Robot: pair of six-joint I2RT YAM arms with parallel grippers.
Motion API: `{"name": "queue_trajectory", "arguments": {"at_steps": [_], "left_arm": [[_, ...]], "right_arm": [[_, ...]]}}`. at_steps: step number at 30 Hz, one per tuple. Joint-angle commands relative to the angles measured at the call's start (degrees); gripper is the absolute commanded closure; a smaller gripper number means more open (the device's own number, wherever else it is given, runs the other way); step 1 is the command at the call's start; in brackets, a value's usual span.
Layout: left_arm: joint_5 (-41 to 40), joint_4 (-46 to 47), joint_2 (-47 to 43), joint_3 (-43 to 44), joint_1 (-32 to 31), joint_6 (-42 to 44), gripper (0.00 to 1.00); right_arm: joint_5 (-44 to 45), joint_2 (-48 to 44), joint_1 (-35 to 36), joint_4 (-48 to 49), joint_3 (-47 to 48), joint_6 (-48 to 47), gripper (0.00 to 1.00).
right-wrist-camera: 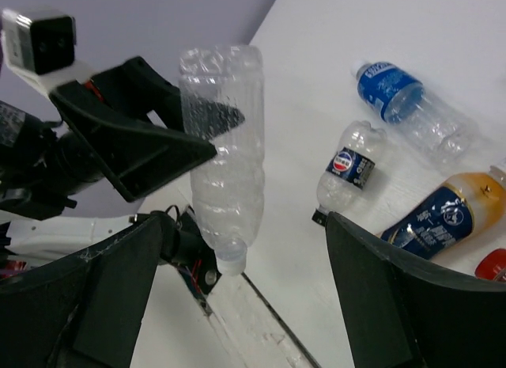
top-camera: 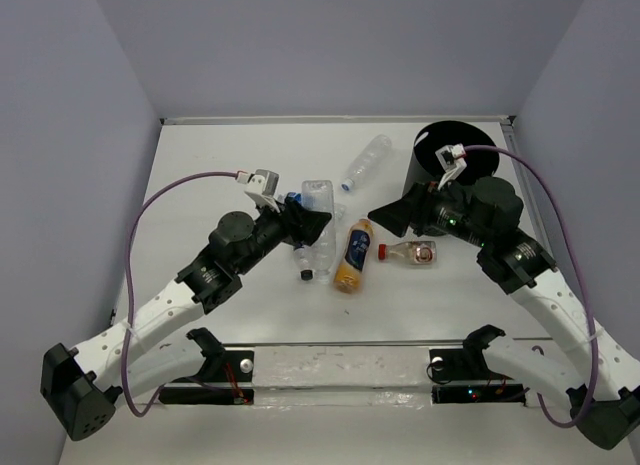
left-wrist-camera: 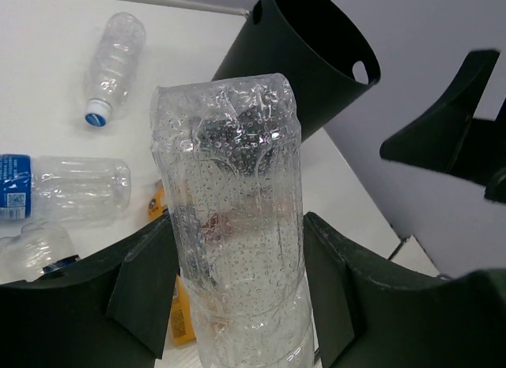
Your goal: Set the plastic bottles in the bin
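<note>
The right gripper (right-wrist-camera: pixel 245 249) holds its two fingers wide apart, with nothing in them. The left gripper (right-wrist-camera: pixel 213 134) squeezes a clear bottle (right-wrist-camera: pixel 229 202), cap down. On the white table (right-wrist-camera: pixel 356 36) lie a blue bottle (right-wrist-camera: pixel 403 107), a small bottle (right-wrist-camera: pixel 348 170) and a juice bottle (right-wrist-camera: pixel 439 218).

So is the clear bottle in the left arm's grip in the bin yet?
Out: the clear bottle is clamped in the left gripper, raised, well short of the bin.
</note>
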Motion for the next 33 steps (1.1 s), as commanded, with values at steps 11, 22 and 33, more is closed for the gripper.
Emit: {"name": "queue_trajectory", "arguments": {"at_steps": [11, 22, 33], "left_arm": [[4.16, 5.49, 2.05, -0.51, -9.73, 11.56, 0.37], [1.09, 7.43, 4.87, 0.90, -16.77, 18.33, 0.37], [1.61, 9.98, 6.18, 2.21, -18.17, 20.97, 0.37]], "right_arm": [[9.92, 1.88, 0.30, -0.99, 7.43, -1.07, 0.04], [8.87, 0.56, 0.30, -12.25, 12.89, -3.71, 0.02], [4.31, 2.32, 0.30, -14.02, 11.05, -2.92, 0.02]]}}
